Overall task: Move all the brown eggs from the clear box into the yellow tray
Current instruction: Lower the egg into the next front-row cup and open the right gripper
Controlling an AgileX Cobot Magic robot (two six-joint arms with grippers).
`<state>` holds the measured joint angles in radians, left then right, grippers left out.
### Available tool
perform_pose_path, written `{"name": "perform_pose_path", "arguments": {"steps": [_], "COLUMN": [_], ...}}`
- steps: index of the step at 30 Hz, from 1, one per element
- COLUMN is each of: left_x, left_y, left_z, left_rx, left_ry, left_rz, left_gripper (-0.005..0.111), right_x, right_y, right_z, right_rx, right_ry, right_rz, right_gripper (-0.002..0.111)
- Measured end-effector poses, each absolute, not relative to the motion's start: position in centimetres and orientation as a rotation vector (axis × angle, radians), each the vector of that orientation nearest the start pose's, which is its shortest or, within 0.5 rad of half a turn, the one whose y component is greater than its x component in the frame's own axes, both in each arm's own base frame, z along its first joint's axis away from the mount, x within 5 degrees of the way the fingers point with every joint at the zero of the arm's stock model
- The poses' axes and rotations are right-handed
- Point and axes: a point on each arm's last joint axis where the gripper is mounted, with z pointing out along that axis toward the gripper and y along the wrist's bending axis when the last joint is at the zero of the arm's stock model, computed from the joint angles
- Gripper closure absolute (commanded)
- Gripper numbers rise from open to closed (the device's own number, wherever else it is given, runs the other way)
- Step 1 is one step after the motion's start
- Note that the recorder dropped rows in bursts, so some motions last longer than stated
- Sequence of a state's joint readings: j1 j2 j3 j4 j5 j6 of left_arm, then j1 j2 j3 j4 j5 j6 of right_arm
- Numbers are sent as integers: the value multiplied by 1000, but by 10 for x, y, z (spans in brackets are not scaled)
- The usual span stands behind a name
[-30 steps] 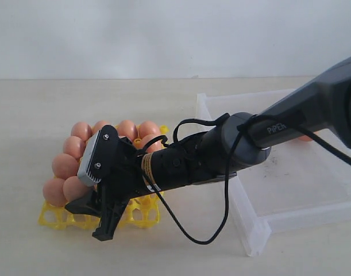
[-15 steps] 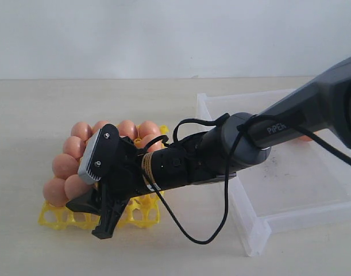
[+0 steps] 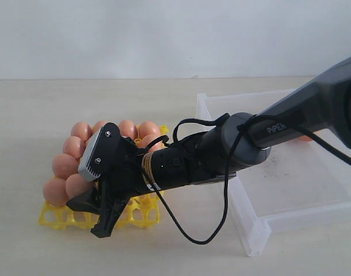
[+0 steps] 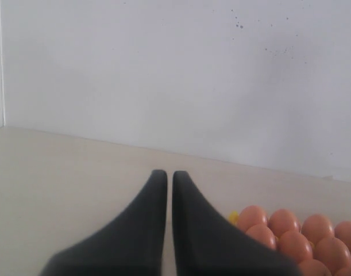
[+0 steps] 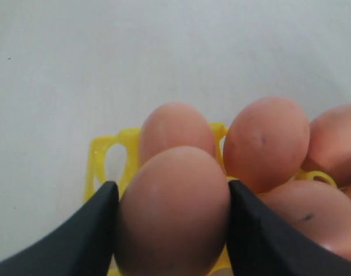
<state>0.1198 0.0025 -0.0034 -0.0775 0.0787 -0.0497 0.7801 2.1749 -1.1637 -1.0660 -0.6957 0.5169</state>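
Note:
My right gripper (image 5: 170,187) is shut on a brown egg (image 5: 172,213), one black finger pressed to each side of it. It hangs over the front of the yellow tray (image 3: 54,217), where several brown eggs (image 3: 65,165) fill the back and left cups. In the exterior view the right gripper (image 3: 90,217) points down and to the left, and most of the held egg shows to the left of its body. The clear box (image 3: 247,224) lies to the right; one egg (image 3: 305,138) peeks out behind the arm there. My left gripper (image 4: 169,175) is shut on nothing, away from the tray.
The right arm's black cable (image 3: 192,236) loops down between the tray and the box. A pale wall (image 3: 175,34) stands behind the tabletop. Bare table (image 3: 135,103) shows behind the tray.
The right gripper with its egg has edged slightly back and right over the tray's front cups. Nothing else has moved.

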Motion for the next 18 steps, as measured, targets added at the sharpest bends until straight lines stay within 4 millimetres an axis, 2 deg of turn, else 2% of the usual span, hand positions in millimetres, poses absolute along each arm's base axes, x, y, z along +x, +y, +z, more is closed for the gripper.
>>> {"name": "perform_pose_path", "arguments": {"steps": [18], "left_x": [56], "left_y": [6], "left_z": [207], "left_rx": [-187], "left_ry": [1550], "left_rz": [-10], "left_gripper": [103], "right_x": [270], "right_y": [334], "right_z": [106], "right_rx": [-1452], "right_ry": [1563], "right_rz": [804], "right_gripper": [67]}}
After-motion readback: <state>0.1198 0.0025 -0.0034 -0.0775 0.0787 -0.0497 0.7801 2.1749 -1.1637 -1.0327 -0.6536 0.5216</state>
